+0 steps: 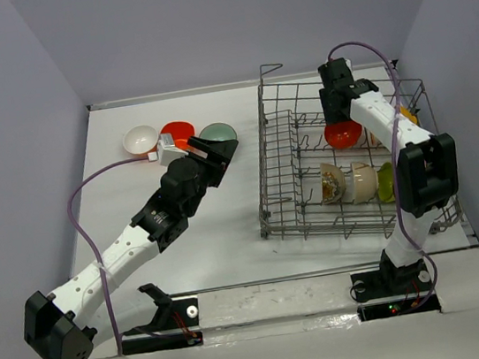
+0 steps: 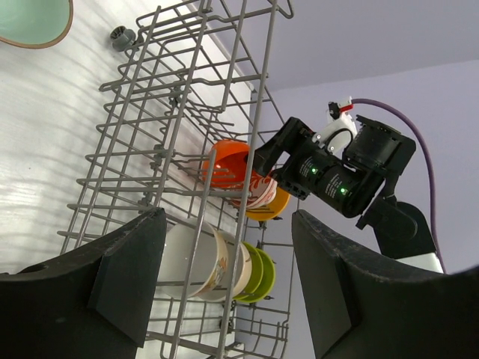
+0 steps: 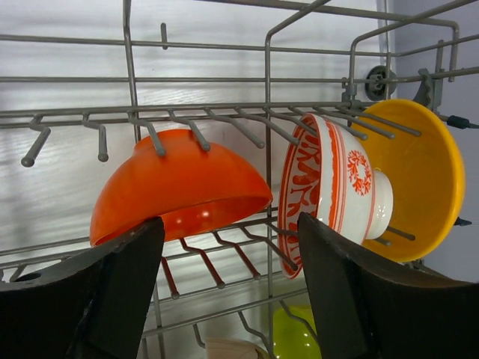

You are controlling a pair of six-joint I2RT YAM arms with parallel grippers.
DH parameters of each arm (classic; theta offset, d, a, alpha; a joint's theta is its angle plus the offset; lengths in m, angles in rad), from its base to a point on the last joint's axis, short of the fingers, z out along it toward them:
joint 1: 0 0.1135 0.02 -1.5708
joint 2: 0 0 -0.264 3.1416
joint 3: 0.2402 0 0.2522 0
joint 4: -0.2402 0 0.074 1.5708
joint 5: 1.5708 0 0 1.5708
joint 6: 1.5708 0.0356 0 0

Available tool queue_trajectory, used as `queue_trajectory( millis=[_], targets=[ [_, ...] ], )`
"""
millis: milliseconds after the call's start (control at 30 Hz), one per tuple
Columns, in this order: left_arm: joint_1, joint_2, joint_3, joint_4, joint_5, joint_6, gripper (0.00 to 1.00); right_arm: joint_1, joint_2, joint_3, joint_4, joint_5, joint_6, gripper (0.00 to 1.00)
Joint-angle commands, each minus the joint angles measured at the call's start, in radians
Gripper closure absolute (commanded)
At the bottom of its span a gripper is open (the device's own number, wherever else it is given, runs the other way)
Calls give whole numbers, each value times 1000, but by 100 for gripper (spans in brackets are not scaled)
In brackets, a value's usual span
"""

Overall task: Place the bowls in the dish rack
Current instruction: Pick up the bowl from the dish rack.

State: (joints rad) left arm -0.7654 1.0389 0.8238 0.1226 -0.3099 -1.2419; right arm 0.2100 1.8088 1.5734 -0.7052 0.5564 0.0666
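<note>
The grey wire dish rack (image 1: 284, 166) stands on the right of the table. It holds a red-orange bowl (image 1: 343, 135), cream and white bowls (image 1: 354, 182), lime green bowls (image 1: 386, 184) and a yellow one. My right gripper (image 1: 338, 117) is open and empty just above the red-orange bowl (image 3: 176, 187), next to the red-patterned white bowl (image 3: 329, 187) and the yellow bowl (image 3: 419, 176). My left gripper (image 1: 221, 148) is open and empty beside the teal-grey bowl (image 1: 217, 132). A red bowl (image 1: 177, 132) and a white bowl (image 1: 139, 139) sit left of it.
The left wrist view looks along the table at the rack (image 2: 187, 105), with the teal-grey bowl's rim (image 2: 30, 22) at the top left and the right arm (image 2: 337, 176) over the rack. Purple walls enclose the table on three sides.
</note>
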Motion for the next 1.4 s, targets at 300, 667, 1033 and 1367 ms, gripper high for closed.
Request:
queue_trajectory(
  millis=[300,667,1033,1367],
  targets=[
    [8,4,20,34,6,28,24,0,89,117,52,7,-42,16],
    [18,6,18,37,15,29,24,-9,124,100,93,-55,-42,19],
    [18,-11,9,29,12,27,24,-27,60,39,98,-185,-11,87],
    [20,-27,5,23,14,25,24,-27,-43,62,35,-145,19,99]
  ],
)
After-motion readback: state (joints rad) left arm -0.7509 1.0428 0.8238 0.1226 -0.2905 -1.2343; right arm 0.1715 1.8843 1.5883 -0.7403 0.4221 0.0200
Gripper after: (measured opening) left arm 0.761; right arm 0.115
